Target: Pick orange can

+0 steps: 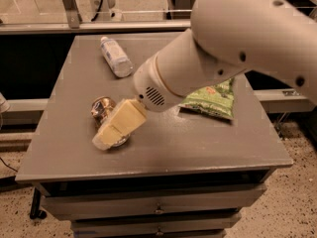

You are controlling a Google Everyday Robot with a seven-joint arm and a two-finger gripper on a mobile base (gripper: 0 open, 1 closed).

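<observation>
The orange can (101, 107) lies on its side at the left of the grey table (198, 148). It is shiny copper-orange. My cream gripper (108, 137) reaches down from the big white arm (223, 48) and sits right over the can's near half, hiding most of it. Only the can's far end and a bit of its near end show beside the gripper.
A clear plastic bottle with a white label (115, 57) lies at the back left of the table. A green snack bag (210, 99) lies at the right, partly under the arm. The table's front edge runs just below the can, with drawers (158, 209) beneath.
</observation>
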